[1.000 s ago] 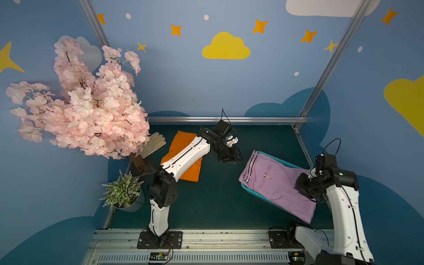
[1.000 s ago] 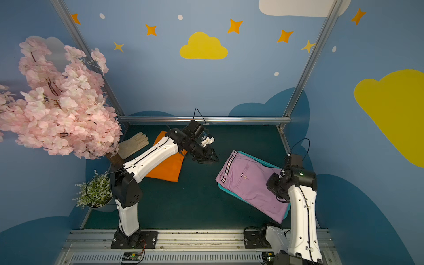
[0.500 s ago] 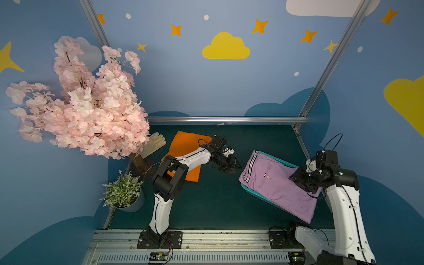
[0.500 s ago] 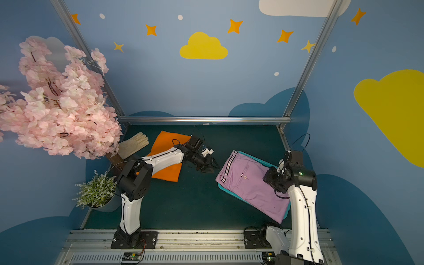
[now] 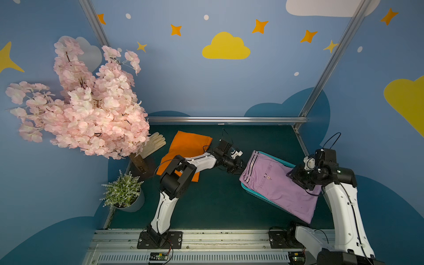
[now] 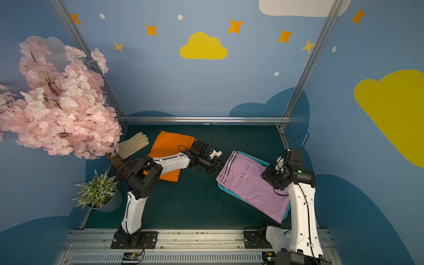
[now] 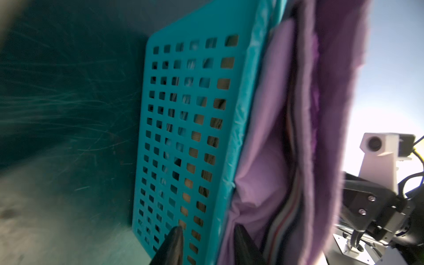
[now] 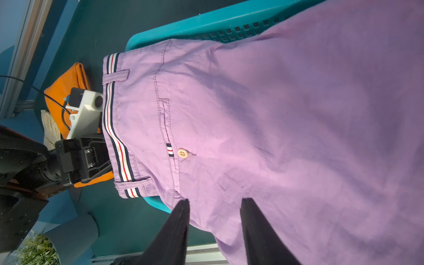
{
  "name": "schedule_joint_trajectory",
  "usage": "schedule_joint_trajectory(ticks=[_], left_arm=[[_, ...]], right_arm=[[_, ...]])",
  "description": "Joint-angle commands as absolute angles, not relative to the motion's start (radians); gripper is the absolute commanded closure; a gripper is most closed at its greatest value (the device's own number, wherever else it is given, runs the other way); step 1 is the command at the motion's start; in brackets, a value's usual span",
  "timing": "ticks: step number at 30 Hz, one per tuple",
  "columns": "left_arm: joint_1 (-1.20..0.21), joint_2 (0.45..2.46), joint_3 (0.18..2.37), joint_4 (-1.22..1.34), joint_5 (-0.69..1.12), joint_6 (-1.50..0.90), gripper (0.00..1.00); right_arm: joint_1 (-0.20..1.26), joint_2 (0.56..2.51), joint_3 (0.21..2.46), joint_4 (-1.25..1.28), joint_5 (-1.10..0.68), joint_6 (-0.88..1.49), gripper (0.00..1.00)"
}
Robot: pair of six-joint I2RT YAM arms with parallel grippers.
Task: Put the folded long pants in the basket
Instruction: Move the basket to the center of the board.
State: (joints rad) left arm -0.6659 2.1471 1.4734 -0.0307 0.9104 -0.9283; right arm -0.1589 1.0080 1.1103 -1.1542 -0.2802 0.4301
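Note:
The lilac folded long pants [image 5: 275, 183] [image 6: 247, 181] with a striped waistband lie over the turquoise basket [image 5: 278, 159] [image 6: 257, 157], overhanging its near end. Tan cloth shows through the holes [image 7: 223, 83] in the wall. Orange folded pants [image 5: 185, 146] [image 6: 169, 142] lie flat at the back left. My left gripper [image 5: 238, 171] [image 7: 207, 231] straddles the basket's end wall [image 7: 183, 114]: one finger is outside it and one is on the lilac cloth [image 7: 263, 137]. Whether it presses is unclear. My right gripper [image 5: 298, 181] [image 8: 214, 202] hangs open over the lilac cloth [image 8: 252, 114].
A cream glove [image 5: 153, 143] lies beside the orange pants. A pink blossom tree [image 5: 87, 110] overhangs the left side, and a small potted plant [image 5: 124, 190] stands below it. A metal rail [image 5: 227, 119] bounds the back of the dark green table [image 5: 211, 202].
My left arm has dropped low and reached right to the basket's end, its jaws narrowing. My right gripper has stayed over the lilac pants, shifting only slightly.

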Motion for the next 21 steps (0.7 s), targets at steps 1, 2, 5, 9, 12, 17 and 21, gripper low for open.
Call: schedule_joint_trajectory(ticks=[1, 2, 5, 9, 12, 17, 21], left_arm=[[-0.669, 2.149, 1.457, -0.02, 0.908, -0.934, 0.74], [-0.665, 2.14, 1.45, -0.026, 0.897, -0.929, 0.79], [-0.643, 2.088, 1.419, -0.039, 0.856, -0.927, 0.92], [-0.598, 1.979, 1.327, -0.06, 0.778, -0.93, 0.98], [-0.561, 1.872, 1.232, -0.066, 0.731, -0.929, 0.98], [-0.51, 1.718, 1.079, -0.083, 0.649, -0.911, 0.94], [-0.508, 1.661, 1.05, -0.154, 0.636, -0.855, 0.55]], right_arm=[[-0.153, 0.994, 1.087, -1.135, -0.291, 0.429, 0.57], [-0.153, 0.991, 1.083, -1.132, -0.291, 0.429, 0.57], [-0.153, 0.991, 1.076, -1.124, -0.289, 0.426, 0.57], [-0.154, 0.999, 1.078, -1.118, -0.293, 0.427, 0.57], [-0.153, 1.016, 1.088, -1.11, -0.298, 0.426, 0.57], [-0.152, 1.049, 1.107, -1.098, -0.314, 0.447, 0.58], [-0.148, 1.058, 1.113, -1.085, -0.334, 0.465, 0.58]])
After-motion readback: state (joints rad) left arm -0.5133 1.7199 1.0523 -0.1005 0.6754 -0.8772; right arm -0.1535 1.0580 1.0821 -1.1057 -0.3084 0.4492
